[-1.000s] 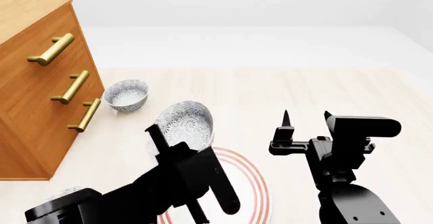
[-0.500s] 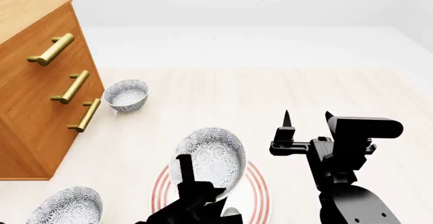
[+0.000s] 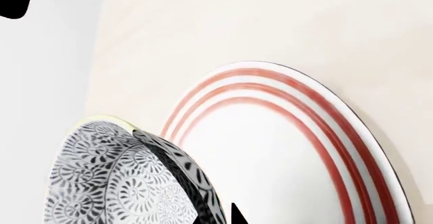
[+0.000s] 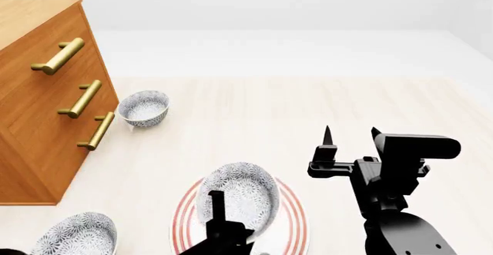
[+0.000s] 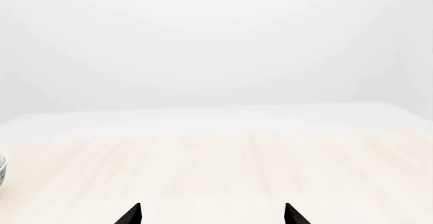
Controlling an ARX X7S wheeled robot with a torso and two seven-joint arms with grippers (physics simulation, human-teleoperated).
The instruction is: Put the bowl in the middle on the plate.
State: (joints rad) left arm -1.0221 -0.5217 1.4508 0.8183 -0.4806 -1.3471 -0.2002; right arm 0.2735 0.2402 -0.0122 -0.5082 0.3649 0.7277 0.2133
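Pale wood floor (image 4: 308, 111) underfoot, white wall behind, all rendered.

Landmark: plate (image 4: 292, 220), red-ringed, low in head view.

Nearest, at frame bottom: left gripper (image 4: 218, 223), one dark finger standing up against the near rim of the bowl (image 4: 237, 192). Wrist view shows a dark finger (image 3: 177, 176) crossing the bowl wall (image 3: 101, 183); clamped on the rim, second finger mostly hidden. Bowl tilted, mouth turned toward the camera, sitting over the plate's centre-left; contact with the plate surface (image 3: 284, 153) not clear from either view.

Left of plate, at the bottom edge: second patterned bowl (image 4: 75, 235), partly cut off, apart from the plate.

Right of plate: right gripper (image 4: 350, 134), raised clear of the floor, two pointed fingertips spread wide, nothing between them. Own wrist view shows the two tips (image 5: 132, 215) apart over bare floor.

Beyond plate, far left: third bowl (image 4: 143, 107), upright, just beside the wooden dresser (image 4: 38, 122). Three brass handles (image 4: 81, 99) on the dresser front.
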